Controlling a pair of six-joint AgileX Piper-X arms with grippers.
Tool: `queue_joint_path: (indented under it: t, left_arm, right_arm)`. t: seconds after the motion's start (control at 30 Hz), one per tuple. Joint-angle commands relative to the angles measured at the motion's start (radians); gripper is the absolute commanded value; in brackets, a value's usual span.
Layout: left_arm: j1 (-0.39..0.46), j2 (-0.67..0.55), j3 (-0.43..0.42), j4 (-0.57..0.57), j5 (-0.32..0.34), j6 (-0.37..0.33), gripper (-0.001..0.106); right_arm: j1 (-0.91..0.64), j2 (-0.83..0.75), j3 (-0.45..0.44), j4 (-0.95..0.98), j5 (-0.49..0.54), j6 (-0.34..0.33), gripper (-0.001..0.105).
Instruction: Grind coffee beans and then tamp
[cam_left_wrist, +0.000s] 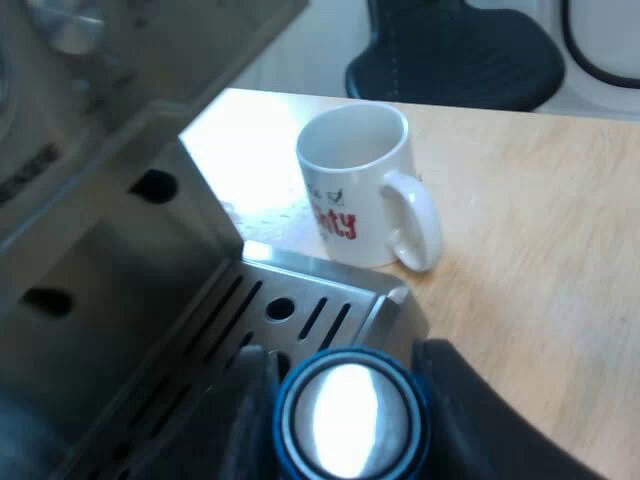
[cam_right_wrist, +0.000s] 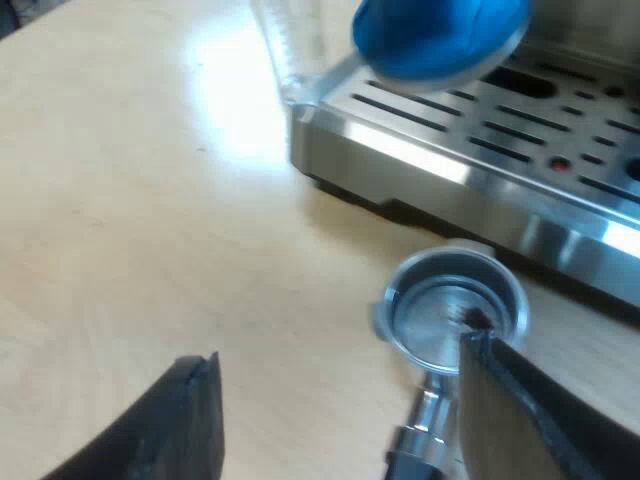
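Left gripper (cam_left_wrist: 345, 385) clamps the tamper (cam_left_wrist: 345, 428) over the drip tray's (cam_left_wrist: 300, 275) corner, near the mug (cam_left_wrist: 360, 185). Right gripper (cam_right_wrist: 340, 420) gapes wide and empty over the table (cam_right_wrist: 150, 230). The holder (cam_right_wrist: 450, 310) lies just beside one finger (cam_right_wrist: 520, 410), at the tray's edge.

Glossy white ceramic mug (cam_left_wrist: 355, 190); brushed metal drip tray (cam_left_wrist: 330, 272); pale matt wood table (cam_left_wrist: 540, 250); tamper (cam_left_wrist: 345, 420) face shiny metal.

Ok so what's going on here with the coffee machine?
The left pincer is clamped on the blue tamper, holding it over a corner of the coffee machine's drip tray. The right pincer is open above the table, one finger right by the metal holder, which lies loose on the table close to the tray's edge. Its basket looks almost empty, just a dark speck. A white mug stands beside the machine.
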Motion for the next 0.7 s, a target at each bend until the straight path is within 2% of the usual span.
queue_joint_path:
  t: [0.03, 0.17, 0.37, 0.5, 0.7]
  left_arm:
    - [0.049, -0.025, -0.004, 0.062, -0.013, -0.011, 0.013]
    - [0.131, -0.038, -0.004, 0.18, -0.008, -0.011, 0.013]
    - [0.204, -0.038, 0.001, 0.323, -0.008, -0.002, 0.013]
    - [0.229, -0.038, 0.042, 0.302, -0.008, -0.002, 0.013]
    - [0.239, -0.022, 0.178, 0.207, -0.008, -0.002, 0.013]
  right_arm:
    - [0.024, -0.001, 0.001, -0.02, 0.027, -0.019, 0.054]
    - [0.032, -0.001, 0.001, -0.031, 0.041, -0.019, 0.054]
    - [0.032, -0.001, 0.001, -0.042, 0.058, -0.019, 0.054]
    - [0.032, -0.001, 0.001, -0.042, 0.058, -0.019, 0.054]
    - [0.032, -0.001, 0.001, -0.042, 0.058, -0.019, 0.054]
